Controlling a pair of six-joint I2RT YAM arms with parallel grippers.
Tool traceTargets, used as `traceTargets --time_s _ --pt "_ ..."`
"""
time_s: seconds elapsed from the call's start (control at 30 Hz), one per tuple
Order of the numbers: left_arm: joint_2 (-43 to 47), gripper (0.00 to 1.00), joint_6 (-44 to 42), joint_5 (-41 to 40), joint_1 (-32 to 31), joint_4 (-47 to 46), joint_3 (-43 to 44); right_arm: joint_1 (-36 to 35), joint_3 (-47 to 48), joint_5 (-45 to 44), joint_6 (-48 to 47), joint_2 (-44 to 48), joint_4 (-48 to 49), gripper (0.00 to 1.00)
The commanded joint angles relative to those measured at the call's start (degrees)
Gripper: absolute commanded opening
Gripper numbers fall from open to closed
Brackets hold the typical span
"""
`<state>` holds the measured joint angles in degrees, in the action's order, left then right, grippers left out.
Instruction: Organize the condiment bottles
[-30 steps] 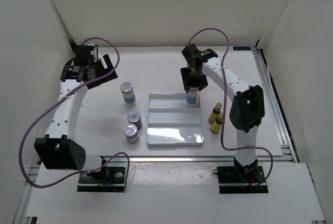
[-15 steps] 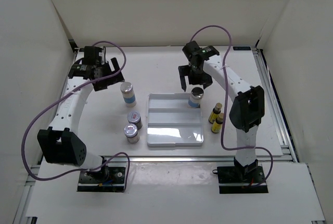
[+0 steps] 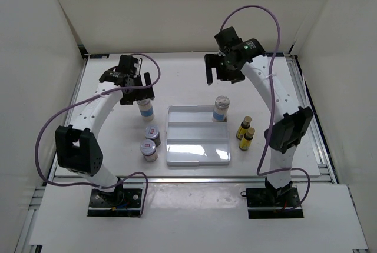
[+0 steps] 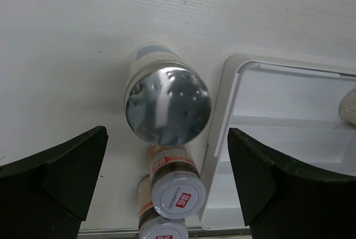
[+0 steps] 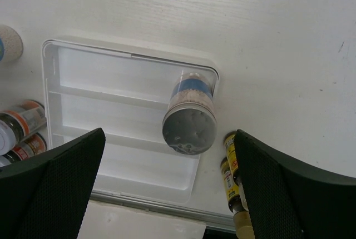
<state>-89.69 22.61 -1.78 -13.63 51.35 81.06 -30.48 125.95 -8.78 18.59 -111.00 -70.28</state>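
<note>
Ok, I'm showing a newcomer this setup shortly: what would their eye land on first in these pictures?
Probably the white tray in the middle of the table, with one blue-banded shaker standing in its far right corner below the raised, open right hand. Left of the tray, the open left hand hovers over a second shaker that stands on the table.

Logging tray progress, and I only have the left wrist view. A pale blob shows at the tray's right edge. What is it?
Observer: A pale shaker with a blue band, standing upright in the far right corner of the white tray.
Operator: Is anything holding it?
Observer: No. The right jaws stand open, raised and apart from it.
Operator: Anything past the tray?
Observer: Two tiny yellow bottles stand outside it, to its right.
</note>
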Motion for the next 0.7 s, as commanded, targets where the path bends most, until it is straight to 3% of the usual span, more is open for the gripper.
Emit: traceTargets --time_s 0.0,0.27,0.37,0.47,0.5,0.67 --pt "-1.09 1.0 0.68 -5.33 0.0 -1.08 1.3 0.25 -2.55 1.04 -0.48 3.85 0.31 1.0" --pt "-6.98 1.0 2.61 -5.43 0.0 -1.08 5.6 2.09 -4.75 1.66 -0.48 6.23 0.94 1.0" --pt "-8.65 0.95 2.61 -5.43 0.0 -1.08 7.0 2.62 -5.28 1.66 -0.48 6.23 1.46 1.0" --pt "-9.27 0.85 2.61 -4.9 0.0 -1.08 8.15 3.23 -5.28 2.18 -1.01 6.23 1.46 1.0" --pt "-9.27 0.75 2.61 -4.9 -0.52 -1.08 8.15 3.76 -5.28 2.18 -1.01 6.23 1.46 1.0" --pt "-7.35 0.52 1.38 -5.51 -1.05 -1.08 10.09 4.82 -5.28 2.71 -1.54 6.76 1.46 1.0"
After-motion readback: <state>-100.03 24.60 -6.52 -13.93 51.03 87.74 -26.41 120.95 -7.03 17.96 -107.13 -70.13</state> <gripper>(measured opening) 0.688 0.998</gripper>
